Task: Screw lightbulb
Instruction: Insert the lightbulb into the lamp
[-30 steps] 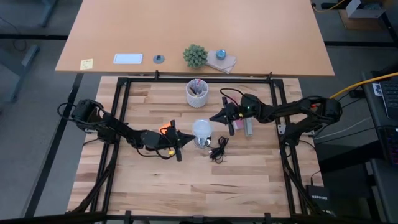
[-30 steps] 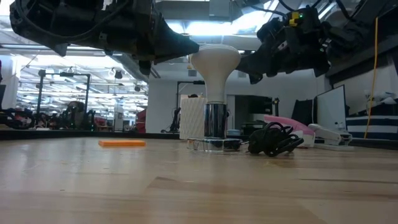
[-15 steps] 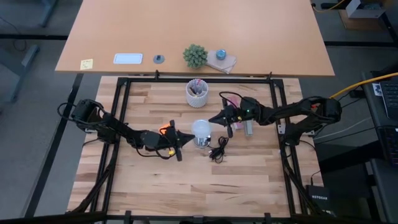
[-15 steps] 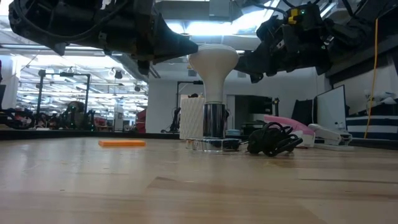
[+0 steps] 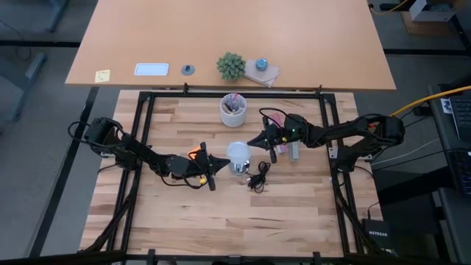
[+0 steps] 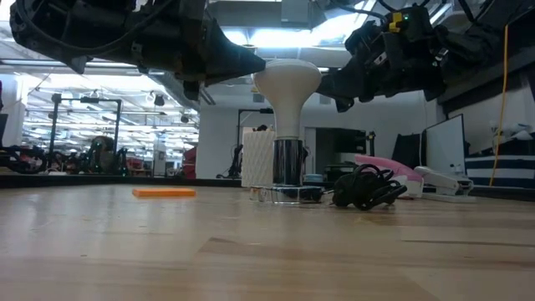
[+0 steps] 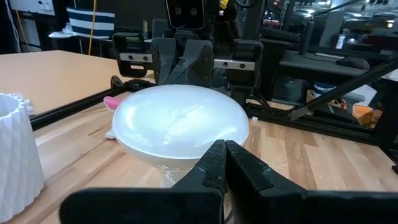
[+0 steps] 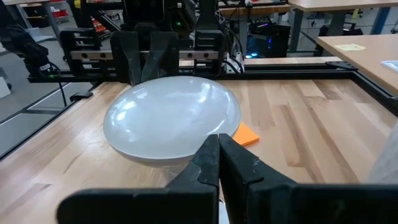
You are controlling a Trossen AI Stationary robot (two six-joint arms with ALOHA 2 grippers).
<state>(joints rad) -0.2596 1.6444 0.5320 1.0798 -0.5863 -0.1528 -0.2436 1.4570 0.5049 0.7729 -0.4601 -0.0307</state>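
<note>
The white lightbulb stands upright, wide end up, its narrow base in the silvery fitting at mid-table. It also shows in the low view. My left gripper is shut, its tip at the near-left side of the bulb's wide end. My right gripper is shut, its tip at the far-right side of the wide end. Both come in level, at the height of the bulb's wide end. My left gripper's shut fingertips stand level against the near-left side of the bulb's wide end; I cannot tell whether they touch it. My right gripper's shut fingertips stand level against its far-right side; I cannot tell whether they touch it.
The fitting's black cord lies coiled to the right of the fitting. A white cup of pens stands behind the bulb. A flat orange piece lies left of it, and a pink thing and a grey tool lie right.
My right gripper has edged a little toward the bulb, staying shut. In the low view the bulb with its fitting stands slightly further toward the left gripper than before.
</note>
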